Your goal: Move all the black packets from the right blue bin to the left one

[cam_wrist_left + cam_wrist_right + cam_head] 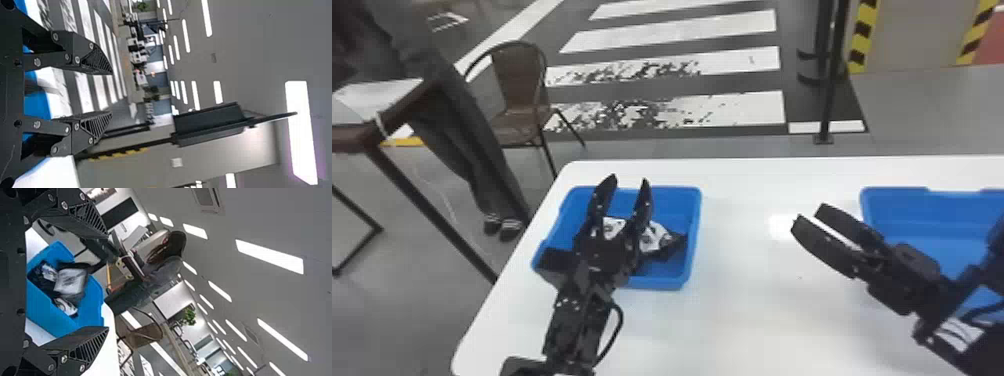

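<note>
At the bottom of the head view, two black arms, angled inward over a white table [742, 325]. On the left one, the left gripper [630, 178], held over the left blue bin [695, 230] and pointing away from the robot, with a moderate gap between its fingers and nothing in that gap. On the other, the right gripper [809, 216], near the close side of the right blue bin [922, 212], pointing toward the left half of the table; fingers set wide apart in the right wrist view, likewise with nothing between.

Inside the left blue bin, under and beside the left gripper, the black packets [654, 237], with white printed faces, heaped loosely together at differing tilts; perhaps three or more, to judge by the blurred right wrist view. In the right blue bin, a bare stretch of far wall and floor in sight, the rest hidden behind the right arm; impossible to tell about packets there.

Past the table, to the left, a dark-framed desk [347, 140] and a brown chair [519, 90]. Farther off, broad white floor stripes [677, 30], a black post [833, 75] to their right, and yellow-and-black edging [862, 37] beyond. Farthest, in the left wrist view, bright ceiling lights [301, 129].
</note>
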You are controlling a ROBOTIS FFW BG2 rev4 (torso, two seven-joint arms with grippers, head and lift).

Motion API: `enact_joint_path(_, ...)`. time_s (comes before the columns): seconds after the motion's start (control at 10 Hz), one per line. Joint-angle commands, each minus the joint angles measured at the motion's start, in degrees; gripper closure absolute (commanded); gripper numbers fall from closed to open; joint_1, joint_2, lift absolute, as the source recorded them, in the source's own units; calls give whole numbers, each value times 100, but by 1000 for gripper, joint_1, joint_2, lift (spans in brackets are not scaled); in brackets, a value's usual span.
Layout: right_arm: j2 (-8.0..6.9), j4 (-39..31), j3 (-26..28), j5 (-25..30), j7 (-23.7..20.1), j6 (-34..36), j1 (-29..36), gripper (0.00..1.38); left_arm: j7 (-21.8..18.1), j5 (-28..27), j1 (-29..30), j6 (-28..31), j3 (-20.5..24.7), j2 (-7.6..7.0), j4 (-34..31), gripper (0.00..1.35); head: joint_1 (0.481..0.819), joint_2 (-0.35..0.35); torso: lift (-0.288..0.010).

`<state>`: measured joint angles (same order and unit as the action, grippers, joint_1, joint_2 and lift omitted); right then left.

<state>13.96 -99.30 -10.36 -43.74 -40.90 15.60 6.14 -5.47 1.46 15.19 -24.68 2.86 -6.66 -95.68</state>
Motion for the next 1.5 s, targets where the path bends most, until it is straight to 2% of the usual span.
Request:
enact_joint_path(0.0,-42,-272,281,306,188,-393,342,214,-60,848,675,-134,-206,-11,-1056,179,695,242,-140)
enact_joint_path(0.1,-148,-736,670,741,487,-548,750,214,-60,1031,1209,-191,-229,50,-1717,289,695,228,-140)
enact_joint_path(0.2,-297,-1158,1070,1163,821,-773,1185,219,-24,1168,1687,-148,-206,147,-2125,338,695,197,-140)
enact_joint_path(0.3,-482,-1538,1458,1563,1155,-970,1635,219,-24,1180,2039,91,-126,209,-2364,344,695,156,-140)
enact_joint_path(0.5,-763,-2199,1961,2557,1735,-1434,2465,219,-33,1123,2531,386,-46,226,-2560,344,695,87,-140)
enact_joint_path(0.6,-869,-2452,2018,2774,2007,-1546,2845,217,-16,951,2812,597,68,270,-2771,344,695,47,-140)
enact_joint_path(0.7,-913,-2564,2052,2854,2130,-1602,3056,216,20,643,2953,962,388,446,-3025,344,695,16,-140)
enact_joint_path(0.8,-913,-2592,2052,2934,2130,-1602,3098,214,20,346,3023,1089,708,657,-3193,344,695,21,-140)
enact_joint_path(0.9,-939,-2578,2052,2980,2130,-1617,3112,214,81,266,3023,1089,697,666,-3235,344,695,37,-140)
enact_joint_path(1.0,-956,-2550,2030,2992,2130,-1602,3098,213,160,254,3009,1089,548,587,-3235,344,695,63,-140)
enact_joint_path(1.4,-948,-2508,2007,2934,2130,-1588,3070,213,169,266,2995,1033,502,569,-3235,344,695,57,-140)
